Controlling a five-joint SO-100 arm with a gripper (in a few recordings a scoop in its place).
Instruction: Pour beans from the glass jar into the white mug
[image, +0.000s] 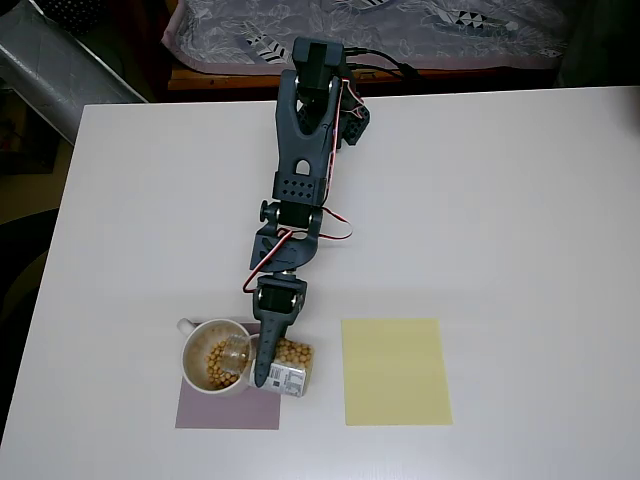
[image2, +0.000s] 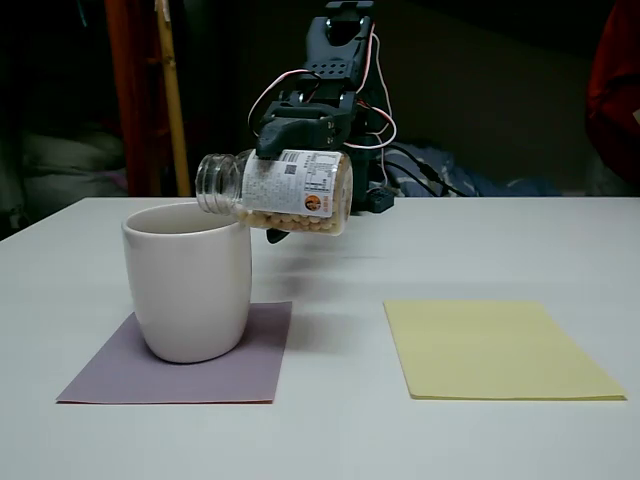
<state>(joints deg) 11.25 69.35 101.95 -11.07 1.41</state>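
Tilting over white mug — labelled glass jar

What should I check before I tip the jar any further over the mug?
1. Grip: gripper is closed around the glass jar, which lies nearly level. Ok.
2. Mouth over the white mug: the jar's open neck sits above the rim in both views. Ok.
3. Flow: some beans already lie in the mug, many remain in the jar. Ok, pour unfinished.
4. Mug standing: upright on the purple mat. Ok.
5. Spills: no stray beans seen on the table. Ok.
6. Clearance between jar neck and mug rim: cannot tell.
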